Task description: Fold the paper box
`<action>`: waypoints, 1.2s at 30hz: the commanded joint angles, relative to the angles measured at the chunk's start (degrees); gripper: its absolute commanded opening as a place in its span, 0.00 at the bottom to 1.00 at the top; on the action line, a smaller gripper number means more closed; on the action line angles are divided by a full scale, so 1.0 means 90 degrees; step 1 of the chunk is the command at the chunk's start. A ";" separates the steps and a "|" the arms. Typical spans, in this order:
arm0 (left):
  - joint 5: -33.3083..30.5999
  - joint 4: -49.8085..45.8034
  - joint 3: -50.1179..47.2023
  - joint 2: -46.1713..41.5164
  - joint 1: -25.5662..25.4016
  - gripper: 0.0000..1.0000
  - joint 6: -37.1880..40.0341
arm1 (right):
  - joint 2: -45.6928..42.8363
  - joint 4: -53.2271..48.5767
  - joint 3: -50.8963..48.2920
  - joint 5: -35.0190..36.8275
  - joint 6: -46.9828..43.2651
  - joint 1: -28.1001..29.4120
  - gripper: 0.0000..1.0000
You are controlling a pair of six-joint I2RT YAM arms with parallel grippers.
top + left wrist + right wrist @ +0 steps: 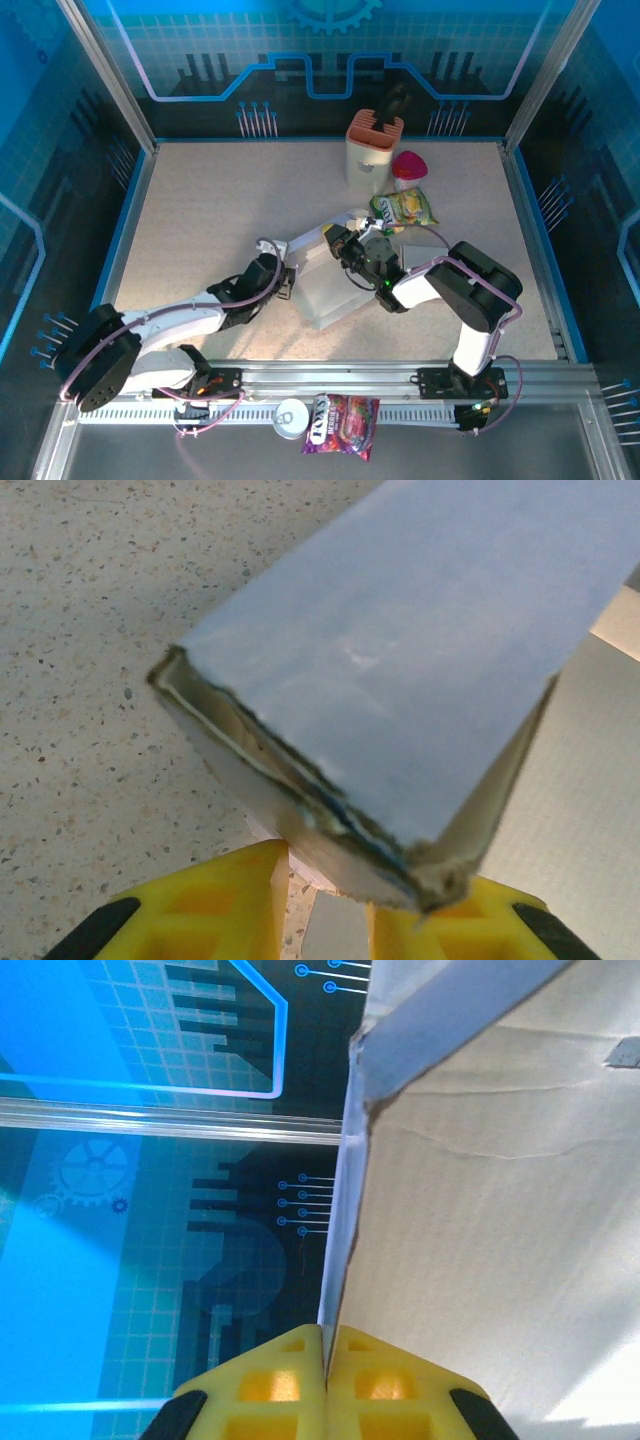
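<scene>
Near side of the paper box (pixel 335 295): a small round tin (pixel 290 417) and a purple snack packet (pixel 342 424) lie just beside each other, in front of the metal rail (pixel 330 375) that carries both arm bases.

Paper box: pale, partly formed, resting on the speckled bench (pixel 200 210) near its middle, between the two arms.

Left of the box: the left arm reaches in low along the bench. The left fingers (pixel 215 900), yellow, sit at the box's left end. The wrist view shows a thick, layered edge of the box coming down between them, with one flat grey-blue panel rising away above it. They are still partly open around that edge.

Far edge of the box: the right arm bends in from the right. The right fingers (pixel 270 1380) are pressed together on a thin upright wall of the box. The sheet's edge runs straight down between the two tips, with the buff inner face to the right of that edge.

Just beyond the box: a yellow-green snack bag (pixel 403 209) lies flat on the bench.

Farther beyond the box: a pink-red item (pixel 408 165), its kind not determinable, stands just beside a cream container (pixel 368 160) with an orange top, close to the rear wall.
</scene>
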 commanded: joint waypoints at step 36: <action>-0.1256 0.4102 -0.0397 0.1944 -0.0498 0.12 0.0518 | -0.0317 -0.0673 -0.0201 0.0146 0.0582 -0.0006 0.00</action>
